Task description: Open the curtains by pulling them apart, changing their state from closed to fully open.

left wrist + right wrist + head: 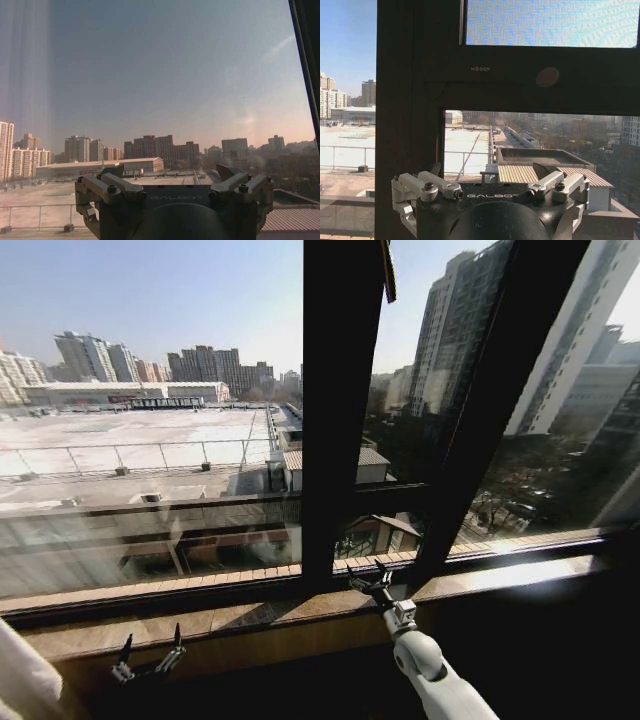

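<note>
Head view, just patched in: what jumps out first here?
The bare window with its dark frame dominates, giving an unobstructed view of sunlit rooftops and towers. A sliver of the sheer white curtains sits bunched at the far lower left. Both grippers hang low before the sill, fingers spread and holding nothing: the left gripper near that curtain edge, the right gripper by the central post.

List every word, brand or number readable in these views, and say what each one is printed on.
"GALBOT" – on the body of the left claw, in the left wrist view.
"GALBOT" – on the body of the right claw, in the right wrist view.
"MOSER" – small pale letters on the dark window frame, in the right wrist view; the second letter is hard to make out.
A red sign on a distant building is too small to read.
</note>
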Motion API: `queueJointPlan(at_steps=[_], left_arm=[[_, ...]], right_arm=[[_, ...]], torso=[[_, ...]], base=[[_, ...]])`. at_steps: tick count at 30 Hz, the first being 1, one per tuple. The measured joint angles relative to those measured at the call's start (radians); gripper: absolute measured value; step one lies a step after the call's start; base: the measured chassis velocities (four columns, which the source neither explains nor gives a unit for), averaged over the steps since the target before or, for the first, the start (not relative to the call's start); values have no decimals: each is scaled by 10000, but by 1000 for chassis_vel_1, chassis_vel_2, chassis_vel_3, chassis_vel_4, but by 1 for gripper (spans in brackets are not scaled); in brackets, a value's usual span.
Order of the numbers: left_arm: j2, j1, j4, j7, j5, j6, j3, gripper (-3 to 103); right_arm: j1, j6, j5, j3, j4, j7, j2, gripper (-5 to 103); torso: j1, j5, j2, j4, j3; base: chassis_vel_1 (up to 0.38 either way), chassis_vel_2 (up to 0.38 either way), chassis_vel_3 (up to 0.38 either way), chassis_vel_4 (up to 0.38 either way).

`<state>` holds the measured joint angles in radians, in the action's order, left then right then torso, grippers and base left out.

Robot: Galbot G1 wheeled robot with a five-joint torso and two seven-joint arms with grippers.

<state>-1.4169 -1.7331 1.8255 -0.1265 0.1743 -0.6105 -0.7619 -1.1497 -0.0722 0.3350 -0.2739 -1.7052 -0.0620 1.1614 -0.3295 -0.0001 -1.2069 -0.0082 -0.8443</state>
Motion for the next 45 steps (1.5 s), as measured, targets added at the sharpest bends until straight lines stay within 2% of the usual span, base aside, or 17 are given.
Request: queueJointPlan(at_steps=[38, 45], left_arm=[[1, 0, 0, -1, 0, 0, 0, 100], [-2, 0, 2, 1, 0, 0, 2, 100]], right_arm=[[0, 0, 0, 0, 0, 0, 0, 100], [0, 0, 0, -2, 1, -1, -3, 100]], torso=[[1, -1, -2, 0, 0], [-1, 6, -1, 0, -1]], base=[[-343, -350, 354, 353], [-177, -168, 192, 184]])
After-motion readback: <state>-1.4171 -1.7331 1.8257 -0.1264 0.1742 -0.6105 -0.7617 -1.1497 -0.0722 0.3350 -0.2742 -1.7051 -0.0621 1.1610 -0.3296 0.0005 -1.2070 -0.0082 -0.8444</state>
